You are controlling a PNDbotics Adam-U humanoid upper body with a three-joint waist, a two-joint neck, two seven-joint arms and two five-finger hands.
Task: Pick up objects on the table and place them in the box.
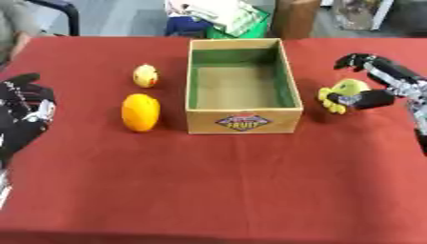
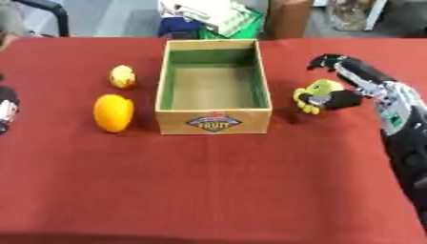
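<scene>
Your right hand point(image 2: 346, 88) is at the yellow-green toy point(image 2: 320, 90) beside the box point(image 1: 243, 119).
Thumb and fingers are close to it; your left hand point(image 1: 23, 112) rests with relaxed fingers at the tabletop point(image 1: 217, 190) edge.

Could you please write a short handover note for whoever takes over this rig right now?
Right hand: at the yellow-green toy, right of the box; whether the toy is off the cloth is unclear.
Left hand: idle, open, at the left edge.
Orange fruit and small yellow fruit lie left of the box.
Done: nothing; the box is empty.
Left: put the toy in, then both fruits.
</scene>
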